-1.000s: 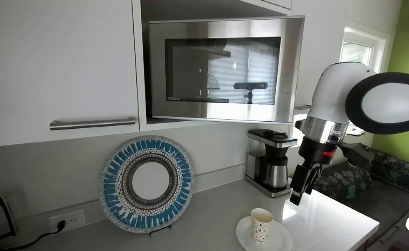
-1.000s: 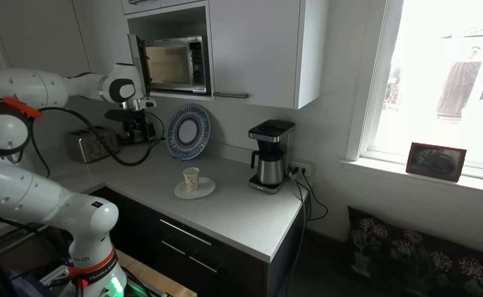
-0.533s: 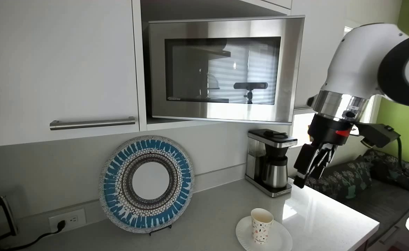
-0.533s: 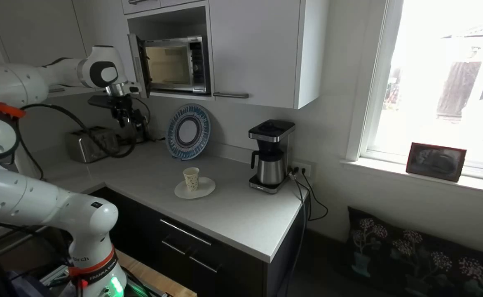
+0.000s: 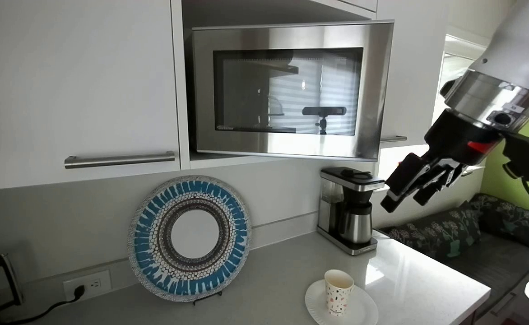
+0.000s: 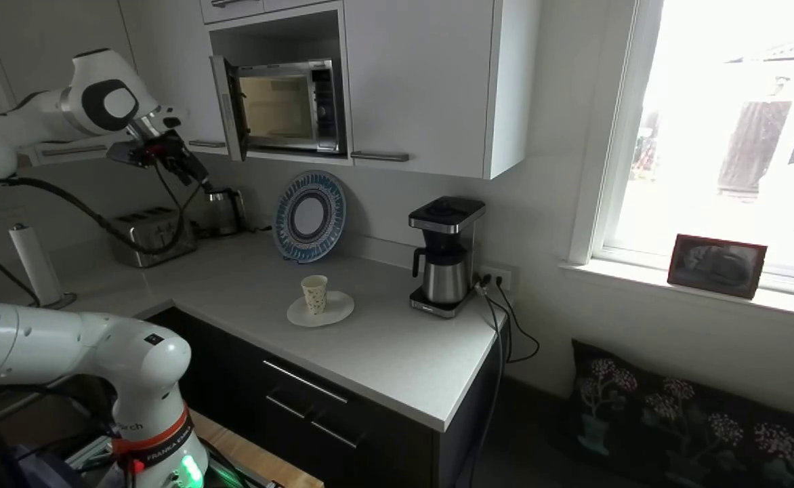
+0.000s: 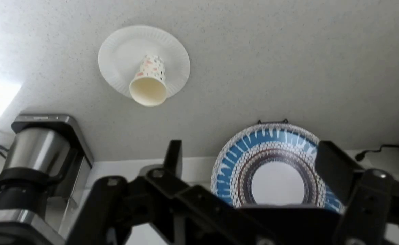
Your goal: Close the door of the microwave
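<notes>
A Robotiq gripper (image 5: pixel 404 201) on a Franka Panda arm (image 6: pixel 133 362) hangs with its tip lower than the glass-windowed microwave door (image 5: pixel 287 92) and out past its free edge (image 5: pixel 385 90), the job of shutting that door apparently not yet begun. The door stands swung well open from the stainless-steel microwave (image 6: pixel 292 108). In the wrist view, the gripper's black fingers (image 7: pixel 175 156) are spread wide, nothing held between them. Positioning for the push appears to be the step in hand. The next move likely calls for raising the gripper to the door's height, meeting the door from its outer side near the free edge, and pressing steadily to swing it in toward the microwave until it seats; no grasp seems needed. In both exterior views the door lies higher than the gripper's tip and apart from it, though the depth of the gap cannot be judged. Lower than the door, on the counter (image 5: pixel 282 280), stand a coffee maker (image 5: pixel 350 212) and a patterned paper cup (image 5: pixel 338 292) on a white paper plate (image 5: pixel 364 303); all look clear of the door's swing.
</notes>
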Available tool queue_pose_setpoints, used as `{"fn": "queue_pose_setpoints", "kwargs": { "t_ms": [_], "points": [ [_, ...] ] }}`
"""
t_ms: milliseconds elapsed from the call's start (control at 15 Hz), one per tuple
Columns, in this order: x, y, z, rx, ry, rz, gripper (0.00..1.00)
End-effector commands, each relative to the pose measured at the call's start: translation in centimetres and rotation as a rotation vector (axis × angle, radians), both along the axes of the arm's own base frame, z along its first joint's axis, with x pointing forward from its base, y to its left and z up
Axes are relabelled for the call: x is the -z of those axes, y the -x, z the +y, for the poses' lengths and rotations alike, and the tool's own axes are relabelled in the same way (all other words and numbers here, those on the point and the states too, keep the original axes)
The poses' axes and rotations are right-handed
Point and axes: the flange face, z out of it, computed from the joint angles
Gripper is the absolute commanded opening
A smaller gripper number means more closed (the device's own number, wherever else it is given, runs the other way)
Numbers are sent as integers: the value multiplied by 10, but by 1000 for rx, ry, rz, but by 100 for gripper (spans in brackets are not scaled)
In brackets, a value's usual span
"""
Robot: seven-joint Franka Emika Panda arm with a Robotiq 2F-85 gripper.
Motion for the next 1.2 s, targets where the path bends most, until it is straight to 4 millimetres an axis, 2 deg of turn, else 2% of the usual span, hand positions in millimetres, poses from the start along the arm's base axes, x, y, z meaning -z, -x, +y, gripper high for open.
{"fn": "queue_pose_setpoints", "kwargs": {
  "t_ms": [0,133,200,267,333,467,867,933,1133],
  "points": [
    [-13,2,7,5,50,-189,100],
    [-17,-2,15,-31,82,-286,99],
    [-19,-4,19,-49,94,-328,75],
    [-20,-7,21,-70,110,-356,74],
    [-20,-9,24,-87,131,-379,69],
    [-21,-13,26,-102,174,-439,52],
    [-30,-31,24,-136,265,-639,7],
    [-31,-36,21,-126,278,-663,1],
    [-34,-56,10,-87,306,-715,0]
  ]
}}
